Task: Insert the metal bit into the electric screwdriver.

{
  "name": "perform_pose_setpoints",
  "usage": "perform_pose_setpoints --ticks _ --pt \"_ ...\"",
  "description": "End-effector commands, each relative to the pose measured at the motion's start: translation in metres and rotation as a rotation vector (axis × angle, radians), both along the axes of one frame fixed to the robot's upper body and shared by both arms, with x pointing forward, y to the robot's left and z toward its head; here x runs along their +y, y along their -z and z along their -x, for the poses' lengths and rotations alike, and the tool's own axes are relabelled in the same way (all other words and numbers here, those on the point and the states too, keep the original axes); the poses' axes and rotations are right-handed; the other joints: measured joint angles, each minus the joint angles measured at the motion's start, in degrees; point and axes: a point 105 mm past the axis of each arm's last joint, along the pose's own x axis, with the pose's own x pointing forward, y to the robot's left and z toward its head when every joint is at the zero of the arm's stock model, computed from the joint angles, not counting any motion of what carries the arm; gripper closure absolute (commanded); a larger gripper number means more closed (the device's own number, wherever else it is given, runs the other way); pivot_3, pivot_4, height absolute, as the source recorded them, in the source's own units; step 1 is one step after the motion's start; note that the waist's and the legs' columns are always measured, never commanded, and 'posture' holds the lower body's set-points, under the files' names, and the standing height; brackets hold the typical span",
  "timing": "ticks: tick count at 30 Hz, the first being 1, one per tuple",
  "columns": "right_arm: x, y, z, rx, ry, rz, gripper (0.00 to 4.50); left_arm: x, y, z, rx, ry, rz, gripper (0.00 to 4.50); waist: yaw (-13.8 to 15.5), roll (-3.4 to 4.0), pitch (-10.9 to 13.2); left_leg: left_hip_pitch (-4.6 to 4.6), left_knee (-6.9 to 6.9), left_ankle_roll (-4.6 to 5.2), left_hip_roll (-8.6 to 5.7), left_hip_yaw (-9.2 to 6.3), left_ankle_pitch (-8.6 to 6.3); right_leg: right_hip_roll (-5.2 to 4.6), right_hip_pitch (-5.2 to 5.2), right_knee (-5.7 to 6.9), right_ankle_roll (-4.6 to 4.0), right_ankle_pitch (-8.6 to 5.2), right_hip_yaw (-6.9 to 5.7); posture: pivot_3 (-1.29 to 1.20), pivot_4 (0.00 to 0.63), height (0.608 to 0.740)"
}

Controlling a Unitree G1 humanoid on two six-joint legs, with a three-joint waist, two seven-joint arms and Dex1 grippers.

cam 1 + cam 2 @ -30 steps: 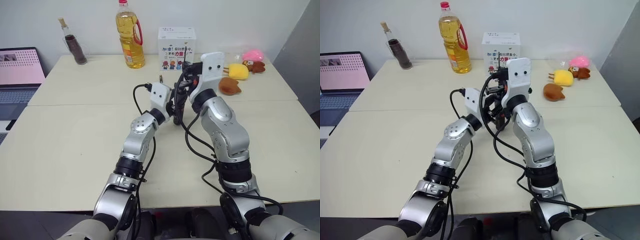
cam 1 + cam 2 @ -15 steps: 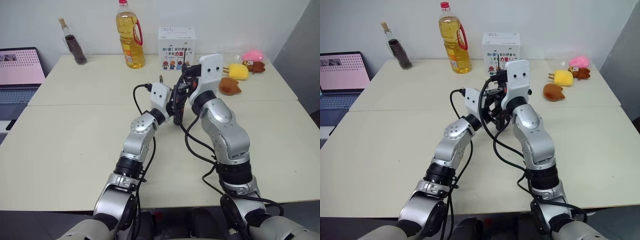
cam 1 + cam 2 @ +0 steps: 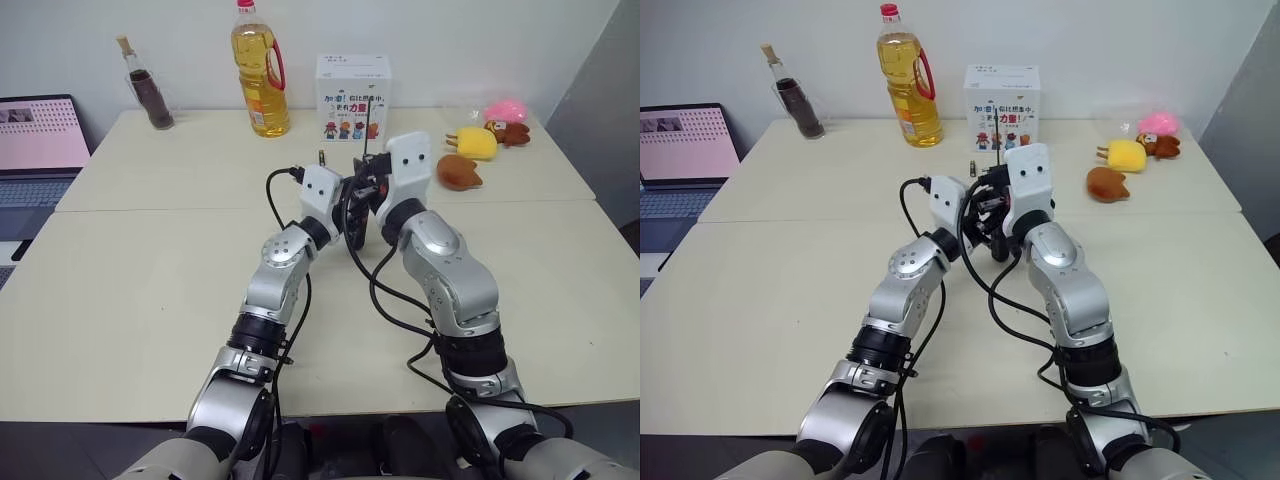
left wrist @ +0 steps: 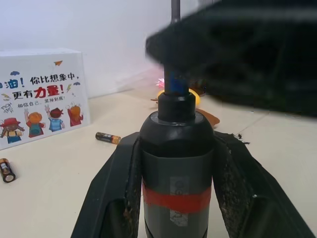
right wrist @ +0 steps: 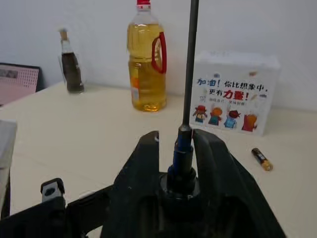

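My left gripper (image 4: 177,145) is shut on the electric screwdriver (image 4: 177,168), a dark body with a red band held upright above the middle of the table (image 3: 150,290). The thin metal bit (image 5: 190,64) stands straight up out of the screwdriver's blue tip (image 4: 174,85). My right gripper (image 5: 176,144) sits just above the left one. Its fingers (image 5: 148,148) flank the blue tip and the bit's foot with a gap on each side, so it is open. In the left eye view the two grippers meet at the table's centre, and the bit (image 3: 371,125) pokes up above them.
At the back stand a yellow oil bottle (image 3: 258,75), a dark-liquid bottle (image 3: 150,92) and a white printed box (image 3: 352,97). Plush toys (image 3: 470,145) lie at the back right, a laptop (image 3: 40,140) at the far left. Small batteries (image 4: 107,138) lie near the box.
My right gripper has sunk along the bit toward the screwdriver's tip, and its fingers have parted from the bit. The left gripper and the screwdriver have kept still.
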Motion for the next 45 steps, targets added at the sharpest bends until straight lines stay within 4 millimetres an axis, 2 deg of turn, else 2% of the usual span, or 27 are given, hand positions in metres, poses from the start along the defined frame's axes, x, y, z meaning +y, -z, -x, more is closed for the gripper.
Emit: perform_pose_setpoints --ticks 1,6,10,14,19,22,23,26,28,32,36,39,40,45 --pt "0.003 -0.019 0.007 -0.076 -0.023 -0.019 2.50 0.004 0.005 -0.002 0.013 -0.019 -0.023 2.84 0.0 0.00 0.0 0.00 0.00 0.00 0.00 0.00 0.00 0.00 0.00 0.00 0.00 0.00 0.00 0.00 0.150 0.740" --pt "-0.004 -0.025 0.011 -0.098 -0.026 -0.022 1.03 0.002 0.005 -0.001 0.012 -0.010 -0.024 2.84 0.0 0.00 0.0 0.00 0.00 0.00 0.00 0.00 0.00 0.00 0.00 0.00 0.00 0.00 0.00 0.00 0.150 0.740" --pt "-0.017 -0.037 0.014 -0.112 -0.049 -0.062 0.07 0.002 0.004 -0.002 0.010 -0.005 -0.027 2.84 0.0 0.00 0.0 0.00 0.00 0.00 0.00 0.00 0.00 0.00 0.00 0.00 0.00 0.00 -0.01 0.00 0.150 0.740" --pt "-0.067 -0.058 0.018 -0.083 -0.124 -0.133 0.02 0.006 0.001 -0.005 -0.014 0.002 -0.065 2.84 0.1 0.00 0.0 -0.04 0.01 0.00 -0.03 -0.01 0.00 0.00 0.00 -0.02 0.00 0.00 -0.05 0.00 0.150 0.740" --pt "-0.117 -0.066 0.025 -0.026 -0.168 -0.094 0.02 0.021 -0.014 -0.012 -0.032 0.017 -0.082 2.84 -0.2 0.00 0.0 -0.02 -0.03 0.02 -0.05 0.03 -0.01 -0.02 0.06 -0.14 0.00 0.01 -0.06 0.00 0.150 0.740" --pt "-0.120 -0.066 0.042 0.026 -0.290 -0.048 0.02 0.033 -0.032 -0.013 -0.050 0.052 -0.101 2.84 -0.9 0.03 0.0 0.12 -0.19 0.08 0.02 0.11 -0.01 0.14 0.02 -0.11 -0.01 0.00 0.05 0.00 0.150 0.740" --pt "-0.116 -0.063 0.054 0.048 -0.369 -0.006 0.02 0.041 -0.043 -0.012 -0.053 0.087 -0.122 2.84 -1.2 0.03 0.0 0.12 -0.22 0.08 0.08 0.09 -0.01 0.25 0.00 -0.11 -0.01 0.00 0.05 0.00 0.150 0.740" --pt "-0.108 -0.048 0.084 0.122 -0.514 0.085 0.02 0.062 -0.068 -0.004 -0.051 0.199 -0.218 2.84 -1.3 0.04 0.2 0.00 -0.23 0.10 0.20 0.01 -0.01 0.41 -0.05 -0.12 -0.08 -0.04 0.01 0.00 0.150 0.740" --pt "-0.104 -0.030 0.100 0.182 -0.572 0.141 0.02 0.075 -0.073 0.005 -0.039 0.274 -0.353 2.84 -1.3 0.05 0.2 -0.08 -0.25 0.10 0.31 -0.03 -0.01 0.57 -0.08 -0.17 -0.09 -0.04 -0.03 0.00 0.150 0.740" --pt "-0.097 0.006 0.129 0.286 -0.643 0.191 0.02 0.106 -0.063 0.023 0.048 0.412 -0.681 2.84 -0.4 0.07 0.2 -0.24 -0.25 0.10 0.31 -0.04 -0.02 0.57 -0.08 -0.44 -0.09 -0.05 -0.15 0.00 0.150 0.740" --pt "-0.090 0.022 0.146 0.321 -0.678 0.195 0.02 0.122 -0.054 0.033 0.134 0.489 -0.828 2.84 0.3 0.01 0.3 -0.23 -0.14 0.10 0.10 0.05 -0.02 0.28 -0.05 -0.41 -0.07 -0.04 -0.14 0.00 0.150 0.740" --pt "-0.086 0.031 0.151 0.324 -0.660 0.167 0.02 0.120 -0.030 0.032 0.210 0.537 -0.960 2.84 0.8 -0.23 0.4 -0.26 -0.09 0.09 0.06 0.05 -0.02 0.23 -0.02 -0.42 -0.04 -0.03 -0.16 0.00 0.150 0.740" --pt "-0.085 0.032 0.150 0.315 -0.641 0.160 0.02 0.115 -0.016 0.026 0.213 0.529 -0.988 2.84 1.0 -0.27 0.4 -0.25 -0.07 0.09 0.06 0.04 -0.02 0.24 0.05 -0.45 -0.03 -0.04 -0.17 0.00 0.150 0.740" --pt "-0.090 0.039 0.146 0.292 -0.549 0.212 0.02 0.095 0.024 0.007 0.207 0.493 -0.974 2.84 1.6 -0.31 0.4 -0.27 -0.03 0.10 0.07 0.05 -0.02 0.25 0.02 -0.41 -0.03 -0.03 -0.14 0.00 0.150 0.740"
